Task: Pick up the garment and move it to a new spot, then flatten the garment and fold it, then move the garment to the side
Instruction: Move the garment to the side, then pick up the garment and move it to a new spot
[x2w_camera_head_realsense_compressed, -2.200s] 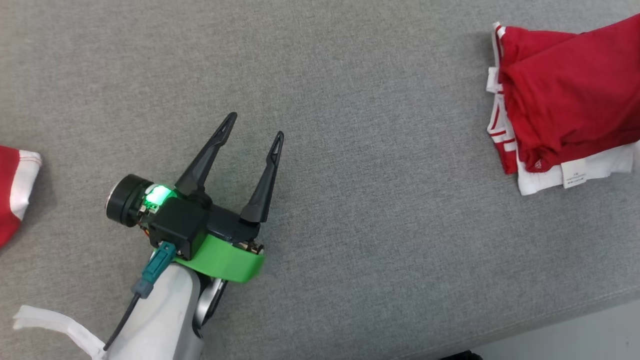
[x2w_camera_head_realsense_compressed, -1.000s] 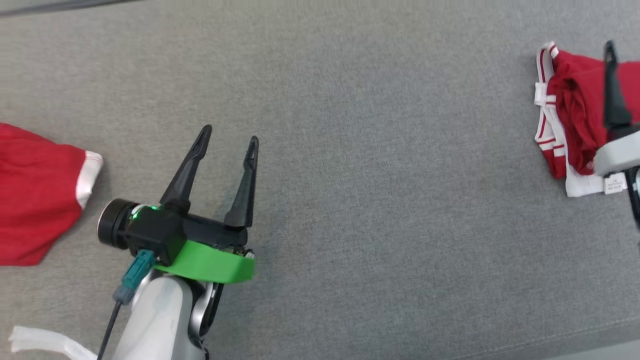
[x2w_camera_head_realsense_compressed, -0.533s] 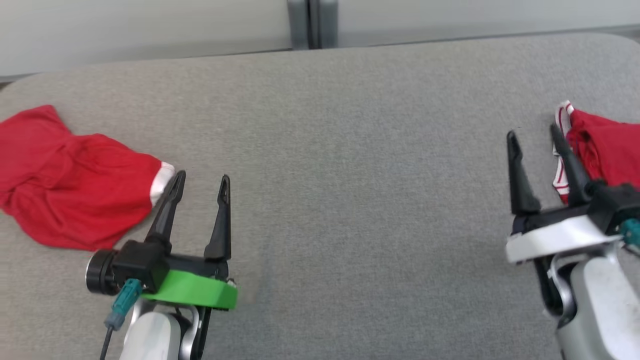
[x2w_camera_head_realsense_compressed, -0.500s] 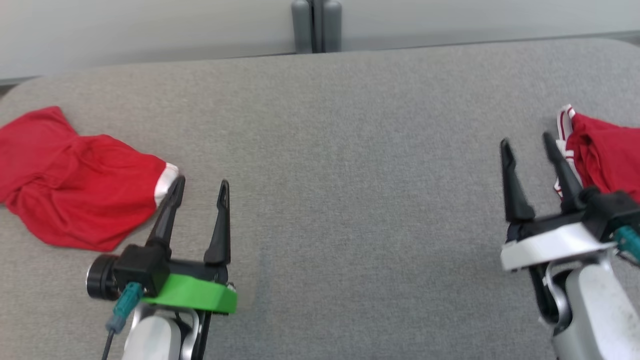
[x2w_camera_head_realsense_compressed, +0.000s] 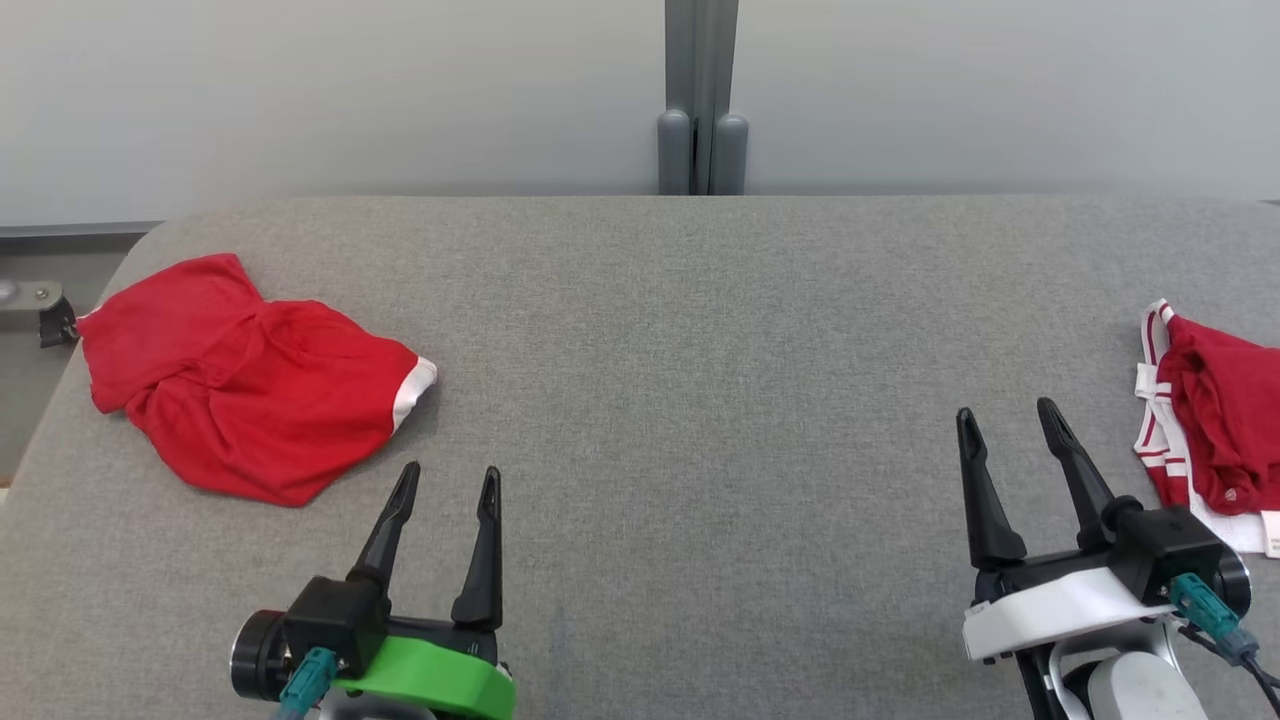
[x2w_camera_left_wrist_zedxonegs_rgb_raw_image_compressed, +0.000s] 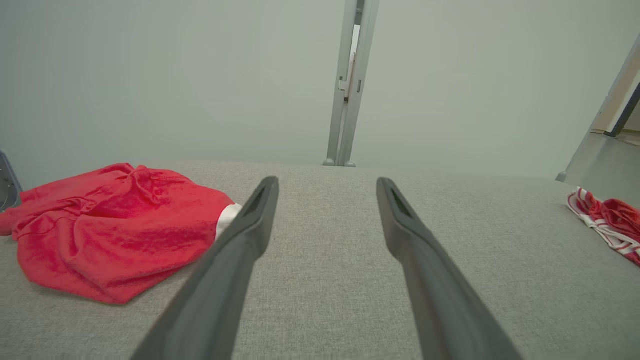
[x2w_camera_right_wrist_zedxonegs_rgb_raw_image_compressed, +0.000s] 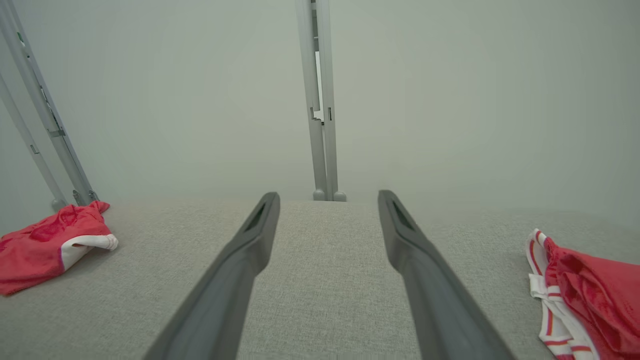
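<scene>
Both grippers, left (x2w_camera_head_realsense_compressed: 448, 480) and right (x2w_camera_head_realsense_compressed: 1005, 415), are held apart and empty; a crumpled red garment (x2w_camera_head_realsense_compressed: 245, 375) is seen far left on the grey table (x2w_camera_head_realsense_compressed: 700, 400).

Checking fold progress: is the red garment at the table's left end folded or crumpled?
Crumpled. The red garment lies in an uneven, wrinkled heap with irregular edges and one white cuff poking out.
</scene>
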